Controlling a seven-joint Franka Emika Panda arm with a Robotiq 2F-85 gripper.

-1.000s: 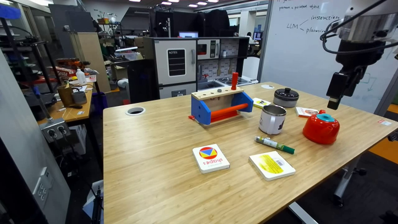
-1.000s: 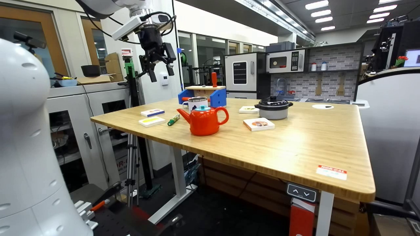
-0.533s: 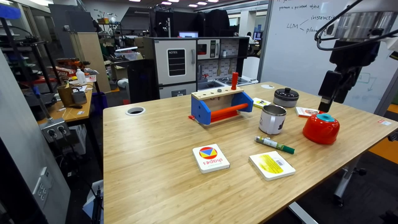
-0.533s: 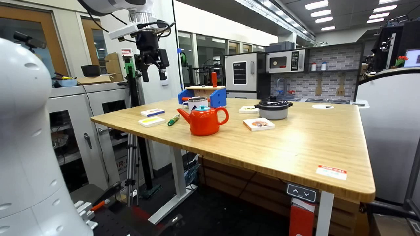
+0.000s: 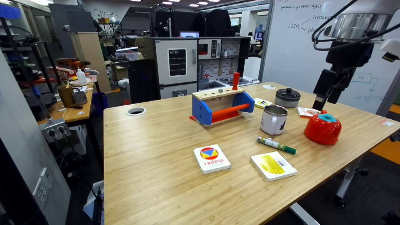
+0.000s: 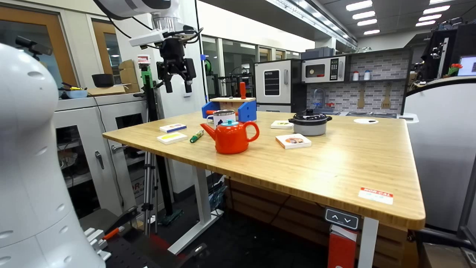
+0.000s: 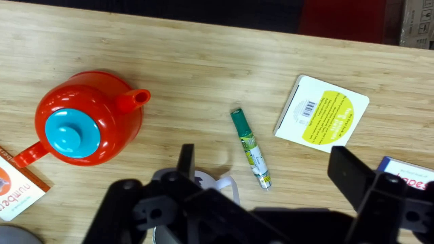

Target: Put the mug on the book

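Note:
The mug (image 5: 267,122) is white with dark pictures, a silver metal rim and a side handle. It stands upright on the table in both exterior views (image 6: 224,117). In the wrist view the gripper's left finger hides much of the mug (image 7: 204,181). The book (image 5: 215,165) lies flat, white with a round red, yellow and blue picture; it also shows in an exterior view (image 6: 173,127) and at the right edge of the wrist view (image 7: 408,173), partly covered. My gripper (image 5: 326,102) is open and empty, high above the table, in both exterior views (image 6: 178,88) and the wrist view (image 7: 263,162).
A red teapot (image 5: 322,131) stands beside the mug. A green marker (image 5: 276,145) and a white book with a yellow circle (image 5: 272,167) lie in front. A blue and red toy workbench (image 5: 203,109), a lidded pot (image 5: 287,101) and other books stand behind.
My gripper has shifted left in an exterior view, and its wrist has turned and come more upright. It stays open. The things on the table have not moved.

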